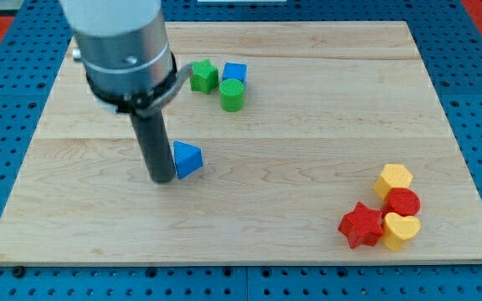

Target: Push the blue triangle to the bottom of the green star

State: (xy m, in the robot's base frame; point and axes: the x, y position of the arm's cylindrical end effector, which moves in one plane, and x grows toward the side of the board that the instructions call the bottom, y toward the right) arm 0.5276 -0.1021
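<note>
My tip (161, 177) sits on the wooden board (308, 142), right against the left side of the blue triangle (187, 159). The two look like they touch. I have no fingers, only a dark rod, so nothing is gripped or squeezed.

The blue triangle lies a bit left of the middle of the board. The green star (204, 75) is up near the view's top, above the triangle and a little to the right. They are well apart.

Just to the right of the green star is a blue cube (235, 73). A green cylinder (233, 95) stands just below the blue cube and looks like it touches it. It is also close to the star.

Far away, in the bottom right corner, four blocks huddle together. A yellow hexagon (393, 180) is on top. A red cylinder (403, 202) is under it. A yellow heart (401, 231) is at the bottom. A red star (361, 225) is on the left of the heart, touching it.

The board rests on a blue table with holes (7, 100).
</note>
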